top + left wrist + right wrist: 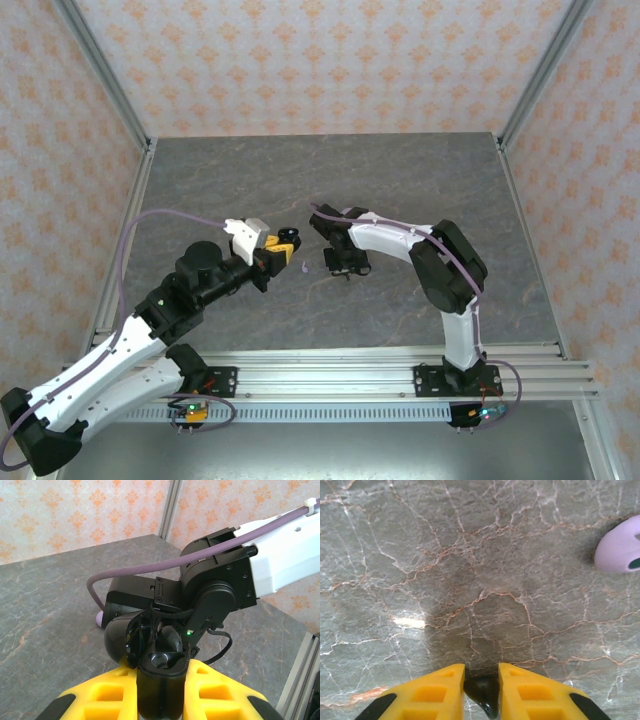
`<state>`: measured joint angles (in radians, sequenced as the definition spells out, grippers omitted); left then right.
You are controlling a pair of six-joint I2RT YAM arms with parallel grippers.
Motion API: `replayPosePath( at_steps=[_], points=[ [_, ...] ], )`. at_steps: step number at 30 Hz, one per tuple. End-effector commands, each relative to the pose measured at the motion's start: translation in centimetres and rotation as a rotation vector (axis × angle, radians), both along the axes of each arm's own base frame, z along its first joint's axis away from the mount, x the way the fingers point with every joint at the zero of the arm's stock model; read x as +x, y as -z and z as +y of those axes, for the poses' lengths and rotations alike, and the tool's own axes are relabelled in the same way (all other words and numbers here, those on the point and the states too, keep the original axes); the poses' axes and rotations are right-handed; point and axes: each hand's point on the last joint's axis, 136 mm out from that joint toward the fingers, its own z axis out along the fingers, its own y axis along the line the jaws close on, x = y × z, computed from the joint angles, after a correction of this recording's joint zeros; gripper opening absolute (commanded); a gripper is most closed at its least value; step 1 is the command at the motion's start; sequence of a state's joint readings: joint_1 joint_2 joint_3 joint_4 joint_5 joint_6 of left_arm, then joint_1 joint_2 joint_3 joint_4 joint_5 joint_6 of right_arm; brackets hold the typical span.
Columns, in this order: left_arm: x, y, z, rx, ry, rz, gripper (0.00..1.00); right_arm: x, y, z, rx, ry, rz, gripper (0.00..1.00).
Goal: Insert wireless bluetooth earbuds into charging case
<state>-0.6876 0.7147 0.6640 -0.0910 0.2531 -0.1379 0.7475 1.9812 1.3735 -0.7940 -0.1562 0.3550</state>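
right hand (481, 672), seemingly pinching black earbud (484, 692)

No legible text, labels, numbers (wallpaper (300, 60) purely ornamental).

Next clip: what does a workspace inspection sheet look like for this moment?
Surface: grey marbled tabletop, no damage seen.
Job's things: black charging case, lid open; black earbud; lilac earbud lying loose on the tabletop.
Clutter: nothing seen.
Grippers: left claw shut on charging case; right claw shut on black earbud, just above the tabletop.
Cables: purple cables run along both arms.
Surroundings: patterned walls, metal frame posts.
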Motion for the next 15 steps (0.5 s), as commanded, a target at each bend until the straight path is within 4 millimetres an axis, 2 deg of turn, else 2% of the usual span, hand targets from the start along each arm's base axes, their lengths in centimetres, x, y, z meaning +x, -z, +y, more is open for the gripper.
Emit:
replayPosePath(
  at_steps=[1, 10, 15],
  points=[
    [0.2, -0.4, -0.4, -0.048, 0.001, -0.011, 0.08, 0.3, -0.5, -1.1, -0.006, 0.042, -0.025, 0.22],
    [1.1, 1.7, -1.4, -0.081, 0.006, 0.01, 0.07, 1.5, -3.2, -1.5, 0.228, 0.151, -0.055, 0.21],
    [1.7, 2.6, -1.9, -0.103, 0.006, -0.019, 0.07, 2.0, -6.2, -1.8, 0.394, 0.204, -0.106, 0.21]
  ],
)
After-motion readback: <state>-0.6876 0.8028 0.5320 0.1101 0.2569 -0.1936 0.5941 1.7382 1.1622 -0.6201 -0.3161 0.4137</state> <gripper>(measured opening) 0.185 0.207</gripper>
